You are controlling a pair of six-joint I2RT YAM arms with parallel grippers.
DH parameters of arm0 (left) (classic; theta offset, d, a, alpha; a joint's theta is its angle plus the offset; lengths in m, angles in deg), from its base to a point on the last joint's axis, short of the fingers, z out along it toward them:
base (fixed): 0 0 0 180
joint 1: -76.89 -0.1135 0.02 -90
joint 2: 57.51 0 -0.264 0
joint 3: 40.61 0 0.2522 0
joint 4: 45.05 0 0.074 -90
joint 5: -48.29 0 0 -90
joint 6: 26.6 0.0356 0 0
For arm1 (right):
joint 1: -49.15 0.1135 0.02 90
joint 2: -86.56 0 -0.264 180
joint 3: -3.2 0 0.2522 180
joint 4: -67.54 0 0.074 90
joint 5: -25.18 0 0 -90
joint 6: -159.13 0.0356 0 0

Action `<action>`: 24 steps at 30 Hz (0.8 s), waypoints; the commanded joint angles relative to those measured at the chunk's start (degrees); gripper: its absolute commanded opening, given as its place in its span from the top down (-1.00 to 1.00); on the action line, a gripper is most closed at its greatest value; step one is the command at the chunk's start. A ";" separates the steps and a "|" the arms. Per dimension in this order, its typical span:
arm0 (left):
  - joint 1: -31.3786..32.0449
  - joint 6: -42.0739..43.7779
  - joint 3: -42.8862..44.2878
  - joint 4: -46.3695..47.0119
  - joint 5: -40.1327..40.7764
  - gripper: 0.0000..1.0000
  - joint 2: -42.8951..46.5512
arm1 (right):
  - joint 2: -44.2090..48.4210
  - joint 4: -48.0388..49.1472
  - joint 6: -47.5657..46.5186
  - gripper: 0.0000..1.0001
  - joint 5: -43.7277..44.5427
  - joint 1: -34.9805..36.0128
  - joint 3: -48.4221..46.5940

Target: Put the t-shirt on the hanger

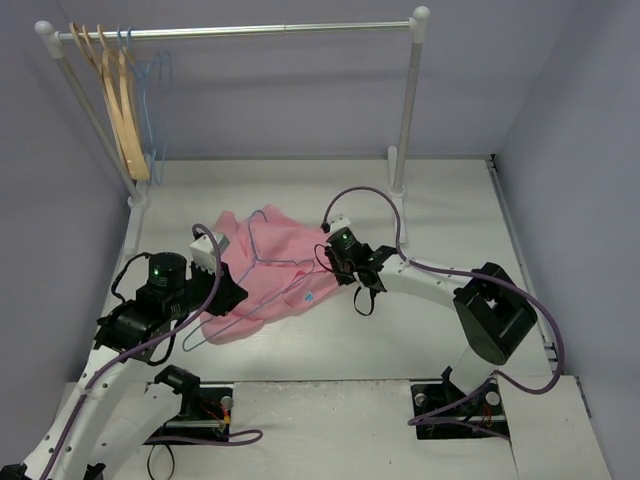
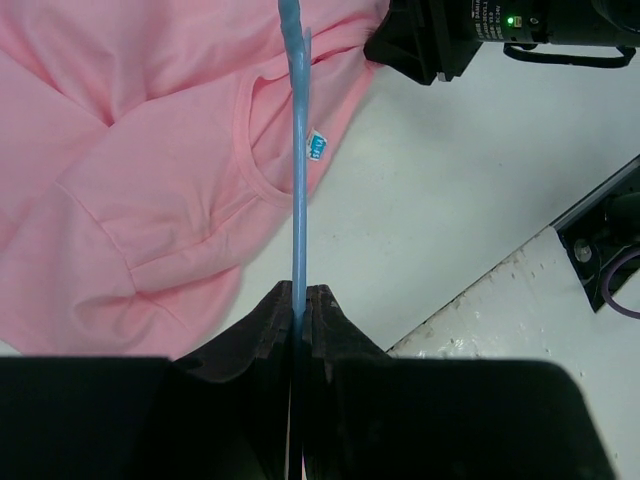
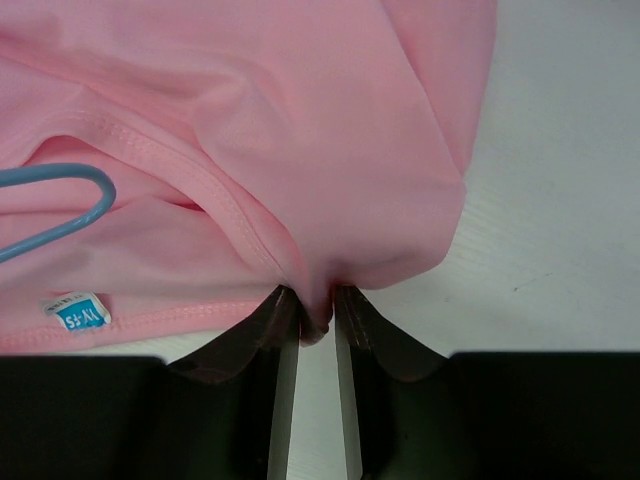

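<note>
The pink t-shirt [image 1: 280,270] lies crumpled on the white table between the two arms. The pale-blue wire hanger [image 1: 258,245] is held above it, one end over the neck opening. My left gripper [image 1: 228,297] is at the shirt's near left edge. In the left wrist view it [image 2: 301,290] is shut on the hanger [image 2: 298,200], whose wire runs over the collar past the label [image 2: 317,146]. My right gripper [image 1: 330,258] is at the shirt's right edge. Its jaws [image 3: 316,300] pinch a fold of the t-shirt [image 3: 300,120], with the hanger's bent end [image 3: 50,172] to the left.
A clothes rail [image 1: 240,32] on two white posts stands at the back. Tan wooden hangers [image 1: 125,110] and thin blue wire hangers [image 1: 155,90] hang at its left end. Purple walls close in the table on the left, back and right.
</note>
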 commanded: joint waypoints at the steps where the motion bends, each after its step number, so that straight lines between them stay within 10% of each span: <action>1: 0.24 -0.45 -0.74 5.85 -1.63 1.00 -0.10 | 2.87 0.93 -0.45 0.55 -1.01 -0.68 0.20; 13: 0.32 -2.30 -3.82 10.07 -5.14 1.00 0.07 | 1.56 2.16 -0.45 0.35 -0.75 -1.82 0.73; 20: 0.24 -4.41 -5.32 12.79 -6.29 1.00 -0.71 | 0.76 2.60 -0.71 0.96 -1.01 -1.99 0.29; 24: 0.76 -5.72 -5.49 13.85 -5.76 1.00 -1.51 | 1.37 1.55 -0.80 0.99 -1.45 -2.08 -0.68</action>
